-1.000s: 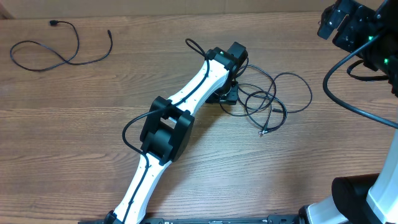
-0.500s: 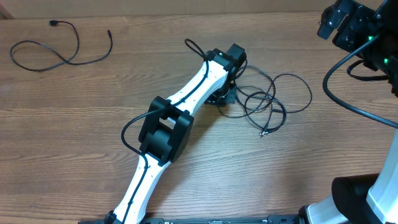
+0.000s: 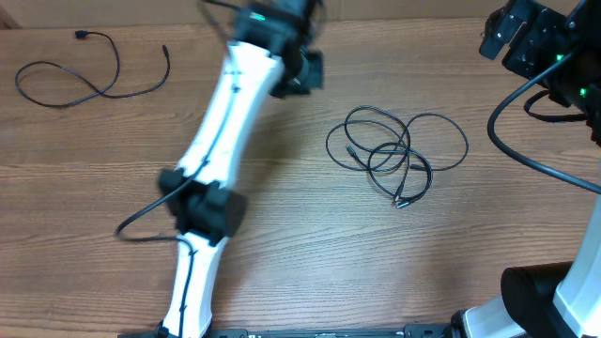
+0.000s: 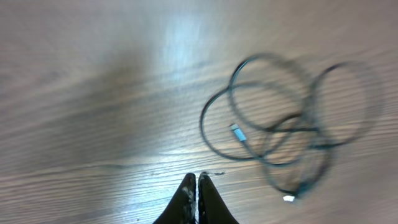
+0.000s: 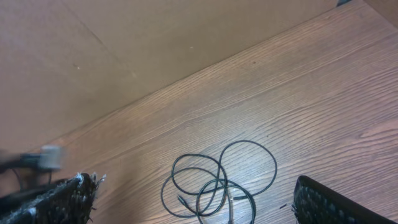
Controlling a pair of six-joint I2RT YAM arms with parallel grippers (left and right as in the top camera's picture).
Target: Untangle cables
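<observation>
Jaws: left gripper (image 4: 196,185) pressed together, right gripper (image 5: 193,191) spread. Thin black cables (image 3: 394,155) coil on woodgrain table (image 3: 310,244) — only overhead shows a lone cord (image 3: 89,77).

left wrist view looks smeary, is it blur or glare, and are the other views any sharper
left wrist: motion-blurred toward the edges, the cables smeared there, a pale glare patch on the table; overhead: only the left arm is streaked, cables crisp; right wrist: cables and wood grain sharp, soft blur at the left edge
</observation>
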